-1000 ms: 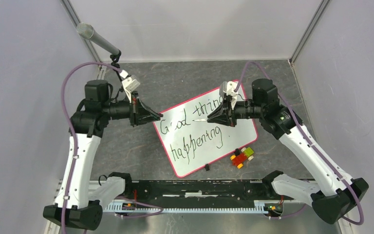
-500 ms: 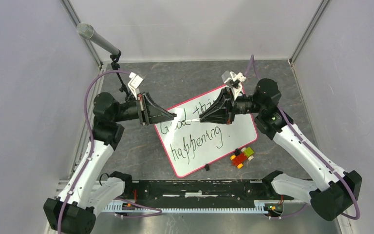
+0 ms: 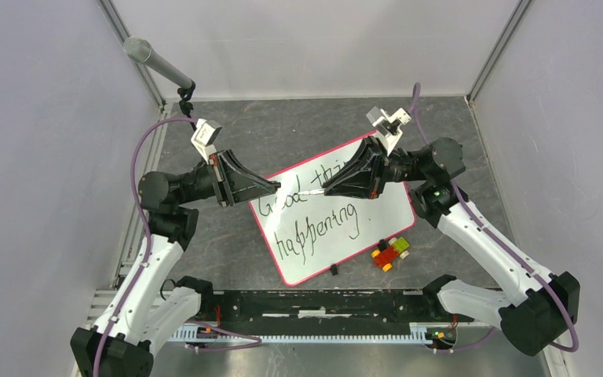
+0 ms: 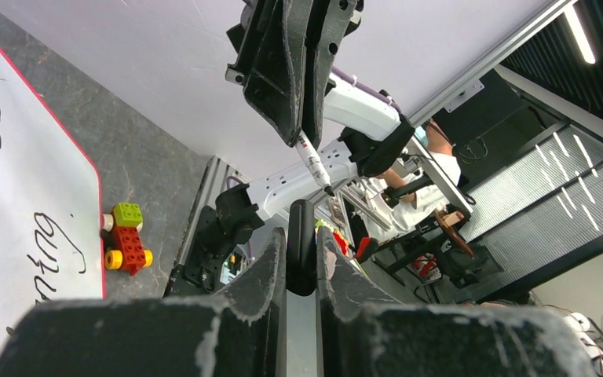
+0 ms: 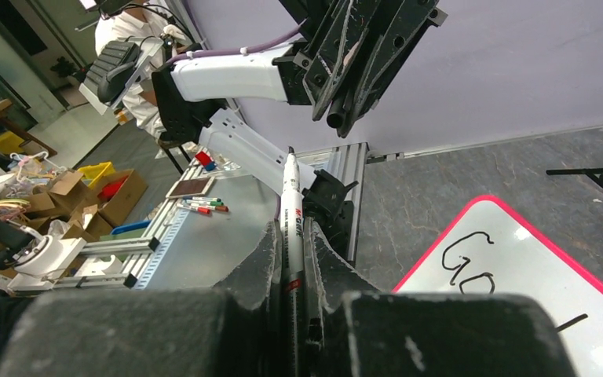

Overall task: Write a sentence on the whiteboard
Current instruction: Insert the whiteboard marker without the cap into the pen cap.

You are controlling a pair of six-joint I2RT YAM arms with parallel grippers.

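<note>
Your left gripper (image 3: 276,186) is pinched on a black cap (image 4: 301,245). Facing it, your right gripper (image 3: 328,189) pinches the white marker (image 3: 311,192), tip toward the cap. Beneath both, the whiteboard (image 3: 385,206) lies flat on the counter (image 3: 283,133), bearing the sentence (image 3: 314,224).

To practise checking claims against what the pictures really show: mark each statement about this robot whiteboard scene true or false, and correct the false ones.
1. The right gripper holds a white marker. True.
2. The whiteboard is blank. False: the sentence "Good things happening" is written on it in black.
3. The left gripper is open and empty. False: it is shut on a black cap.
4. Some toy bricks lie beside the whiteboard, on the right arm's side. True.
5. The marker tip rests on the whiteboard. False: it is raised, pointing toward the black cap.
</note>
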